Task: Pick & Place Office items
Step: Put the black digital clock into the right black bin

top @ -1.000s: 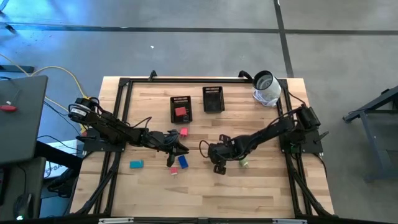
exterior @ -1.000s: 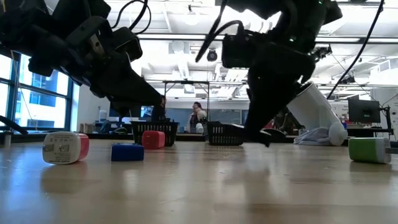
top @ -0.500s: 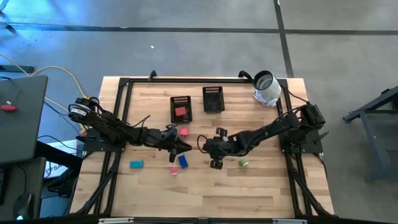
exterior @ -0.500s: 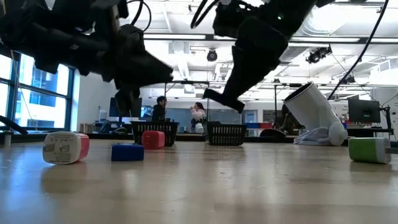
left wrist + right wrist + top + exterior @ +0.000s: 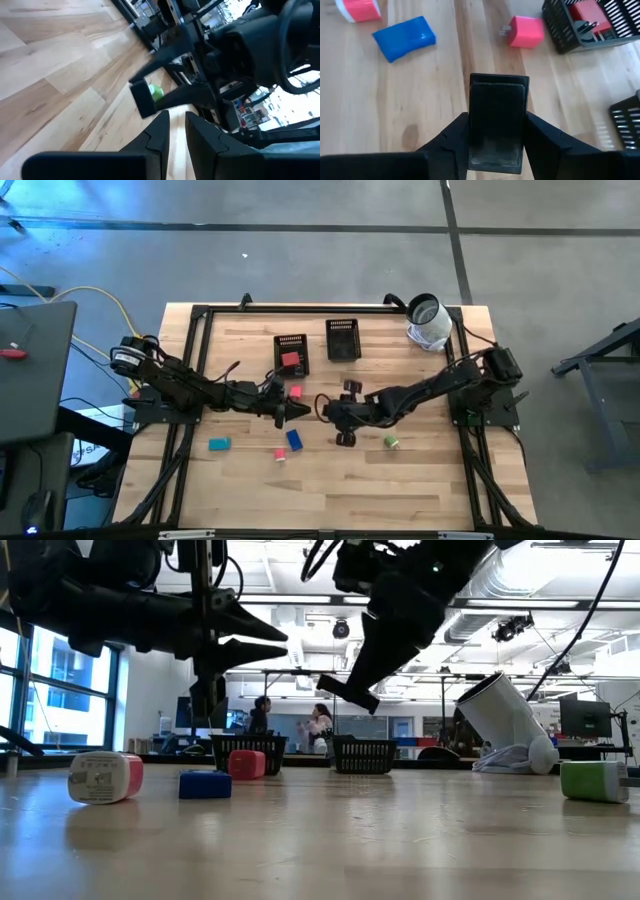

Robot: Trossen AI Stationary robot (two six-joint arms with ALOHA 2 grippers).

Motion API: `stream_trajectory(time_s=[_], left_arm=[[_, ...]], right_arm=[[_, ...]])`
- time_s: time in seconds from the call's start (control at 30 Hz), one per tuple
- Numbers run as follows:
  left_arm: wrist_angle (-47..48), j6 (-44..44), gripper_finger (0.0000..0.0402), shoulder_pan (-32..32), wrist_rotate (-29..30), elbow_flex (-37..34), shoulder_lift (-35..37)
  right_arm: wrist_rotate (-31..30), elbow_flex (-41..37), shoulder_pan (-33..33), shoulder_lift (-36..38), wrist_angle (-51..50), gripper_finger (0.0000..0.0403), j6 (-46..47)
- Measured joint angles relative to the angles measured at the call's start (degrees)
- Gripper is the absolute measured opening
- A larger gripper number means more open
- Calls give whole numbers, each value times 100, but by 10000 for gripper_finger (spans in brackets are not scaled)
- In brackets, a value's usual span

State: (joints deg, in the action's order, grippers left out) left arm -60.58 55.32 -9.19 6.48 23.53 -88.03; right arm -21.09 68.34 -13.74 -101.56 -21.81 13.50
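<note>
My right gripper (image 5: 350, 690) hangs above the table's middle, shut on a black block (image 5: 497, 115). My left gripper (image 5: 297, 412) points level toward it from the left. Its fingers (image 5: 160, 132) stand a narrow gap apart with nothing between them. On the wood lie a blue piece (image 5: 294, 438), a pink-and-white piece (image 5: 280, 454), a teal piece (image 5: 219, 444), a pink piece (image 5: 296, 393) and a green piece (image 5: 391, 442). A red piece (image 5: 291, 361) lies in the left mesh tray (image 5: 279, 352). My right gripper pinches the black block's two long sides (image 5: 472, 125) between its two fingers (image 5: 542, 135). The block's far end (image 5: 499, 80) sticks out past the fingertips. The fingers slant down from the table's right and lie along the block. The block (image 5: 345, 693) hangs clear of the table.
A second, empty-looking mesh tray (image 5: 342, 338) stands beside the first at the far side. A white cylinder (image 5: 428, 320) lies tipped at the far right corner. Bare wood lies along the near edge. People stand in the room beyond the table.
My right gripper has risen from the tabletop with the black block, which is now lifted clear, and has gone a little toward the far edge. My left gripper has tipped up from a downward slant to level and risen slightly.
</note>
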Motion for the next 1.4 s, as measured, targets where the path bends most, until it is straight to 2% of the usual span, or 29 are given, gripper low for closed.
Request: stream_trajectory(time_s=[0.2, 0.47, 0.6, 1.4], left_arm=[[4, 93, 77, -2, -2, 2, 0], [9, 209, 174, -2, -2, 4, 0], [9, 311, 205, -2, -2, 4, 0], [12, 862, 213, 50, 133, 76, 0]], right_arm=[[72, 2, 37, 0, 270, 138, -181], [141, 178, 39, 0, 169, 138, -366], [103, 329, 40, 0, 140, 138, -480], [201, 352, 155, 0, 459, 138, -880]])
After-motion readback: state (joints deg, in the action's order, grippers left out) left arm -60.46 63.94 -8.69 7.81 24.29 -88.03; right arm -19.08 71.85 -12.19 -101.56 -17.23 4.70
